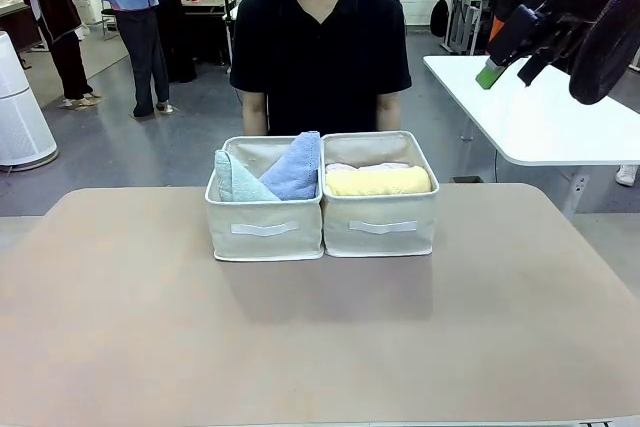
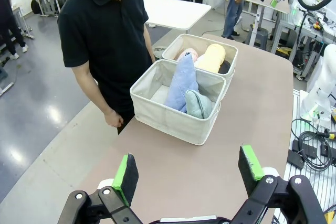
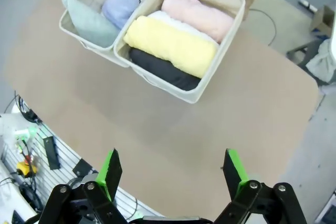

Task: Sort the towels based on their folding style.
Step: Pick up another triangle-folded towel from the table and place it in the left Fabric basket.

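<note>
Two beige fabric bins sit side by side at the middle of the table's far edge. The left bin [image 1: 263,229] holds two cone-folded towels, a pale mint one [image 1: 238,180] [image 3: 89,22] and a periwinkle one [image 1: 296,165] [image 3: 122,4]. In the right bin [image 1: 381,226] lie rolled towels: yellow [image 1: 378,181] [image 3: 173,45], pink [image 3: 198,17], a sliver of white [image 3: 163,18] between them, and dark grey [image 3: 163,69]. My left gripper [image 2: 189,171] hangs open above the table, short of the bins. High up to the right of the bins, my right gripper [image 3: 173,171] [image 1: 510,67] is open too. Neither holds anything.
A person in a black shirt [image 1: 320,42] stands at the far edge right behind the bins, arms down. The brown tabletop [image 1: 320,337] around the bins is bare. A white table [image 1: 545,117] stands off to the back right.
</note>
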